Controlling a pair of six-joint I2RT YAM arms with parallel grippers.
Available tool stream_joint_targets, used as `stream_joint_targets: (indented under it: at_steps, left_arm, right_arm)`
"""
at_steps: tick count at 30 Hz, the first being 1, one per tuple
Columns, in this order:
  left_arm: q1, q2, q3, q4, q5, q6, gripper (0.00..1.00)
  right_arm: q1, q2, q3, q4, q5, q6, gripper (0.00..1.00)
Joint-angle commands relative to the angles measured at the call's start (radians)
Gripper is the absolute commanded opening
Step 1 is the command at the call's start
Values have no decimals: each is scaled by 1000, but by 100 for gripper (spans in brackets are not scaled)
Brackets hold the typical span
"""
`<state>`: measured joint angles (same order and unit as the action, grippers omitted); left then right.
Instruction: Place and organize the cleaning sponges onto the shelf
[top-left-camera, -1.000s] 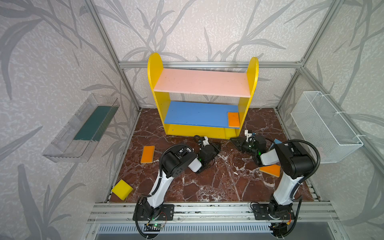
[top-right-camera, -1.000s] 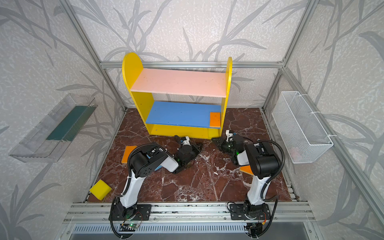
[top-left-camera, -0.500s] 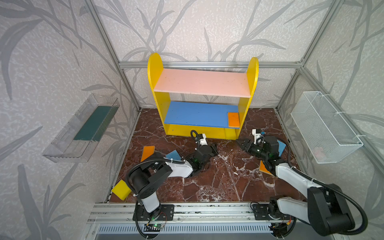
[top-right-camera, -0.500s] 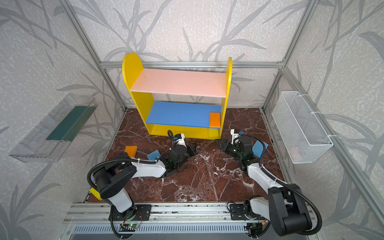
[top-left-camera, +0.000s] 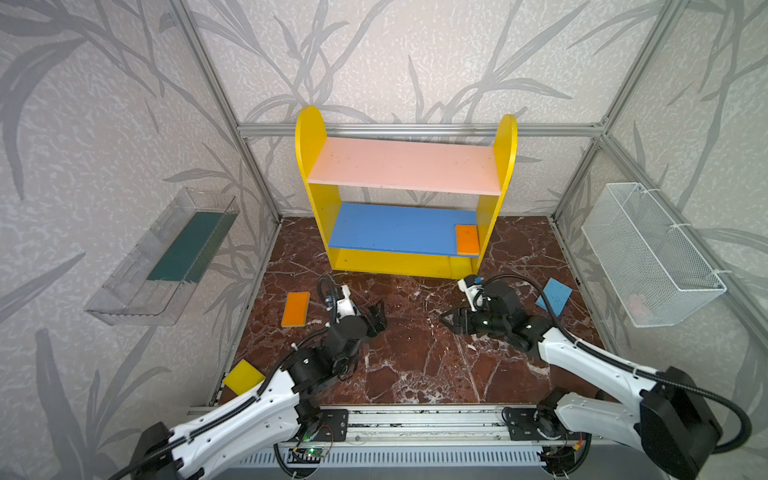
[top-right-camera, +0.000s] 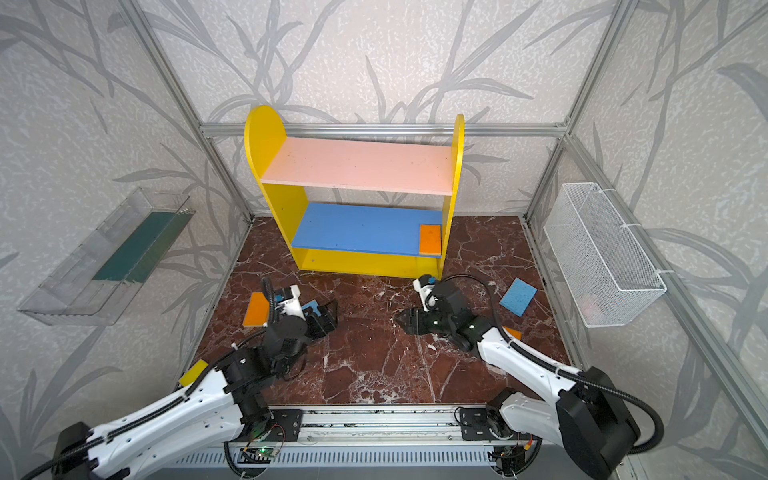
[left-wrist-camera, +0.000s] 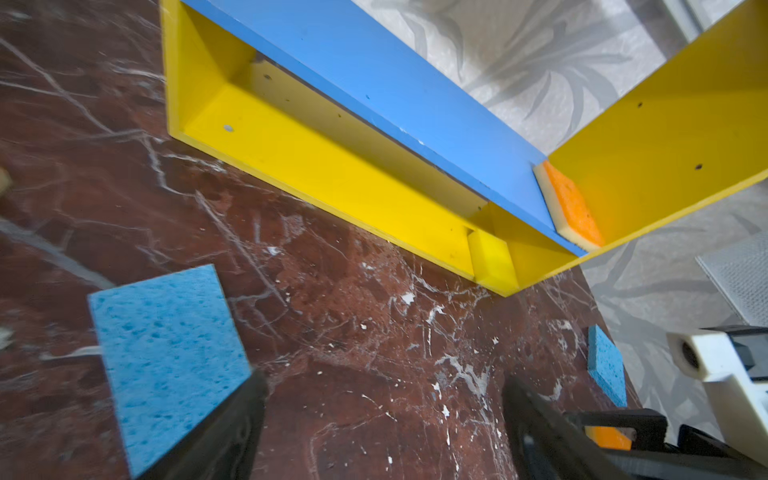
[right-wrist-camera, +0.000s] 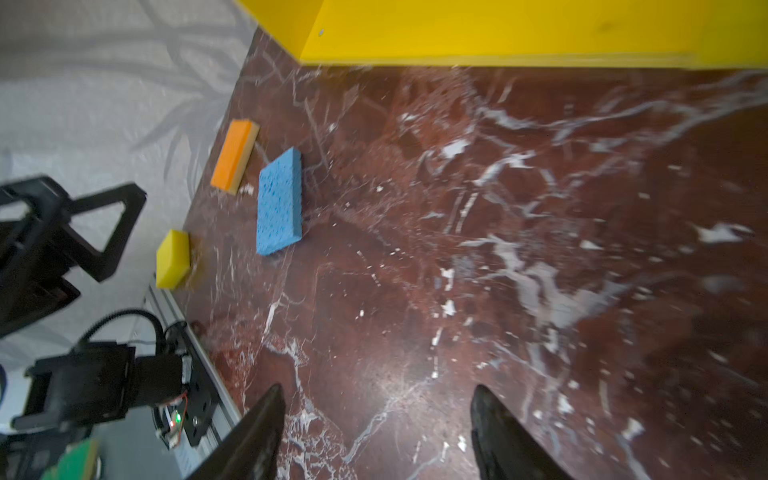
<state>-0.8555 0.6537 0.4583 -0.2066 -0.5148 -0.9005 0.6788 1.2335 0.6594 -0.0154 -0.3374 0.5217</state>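
The shelf (top-left-camera: 402, 166) stands at the back, yellow sides with a pink and a blue board. An orange sponge (top-left-camera: 467, 240) lies on the blue board's right end, and a yellow block (left-wrist-camera: 492, 257) sits in the base below it. On the floor lie an orange sponge (top-left-camera: 296, 308), a yellow block (top-left-camera: 243, 376), a blue sponge (top-left-camera: 554, 296) at the right, and another blue sponge (left-wrist-camera: 166, 353) beside a finger of my left gripper (left-wrist-camera: 382, 415). An orange sponge (top-right-camera: 513, 333) peeks from under my right arm. The left gripper (top-left-camera: 376, 318) and the right gripper (top-left-camera: 451, 320) hover open and empty, facing each other.
A clear plastic tray (top-left-camera: 166, 257) hangs on the left wall and a white wire basket (top-left-camera: 652, 253) on the right wall. An aluminium rail (top-left-camera: 415, 419) runs along the floor's front edge. Bare marble floor (top-left-camera: 415, 357) lies between the two grippers.
Both arms have unfolded and stretched low over the floor. The left jaws have gone from shut to wide open, and the right jaws have opened wider. The right gripper moved leftward and nearer.
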Motion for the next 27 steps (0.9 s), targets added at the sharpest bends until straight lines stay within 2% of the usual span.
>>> stream_joint_targets:
  at_steps: [1,6,11,21,27]
  left_arm:
    - [20,-123,-17,-280,-100,-26,96]
    - [76,-269,-36,-391,-64,-58,97]
    - [113,-350,-81,-436,-3,-99,97]
    - [139,-394,-84,-467,16,-55,97]
    - [147,-408,-88,-471,36,-45,96]
  right_arm:
    - [113,162,143,18,79,-60,68]
    - [230,444,377,32,52,-78,67]
    - [280,669,552,38,-15,-60,62]
    - [310,852,687,31,-18,-44,61]
    - [310,929,752,23,-16,-35,53]
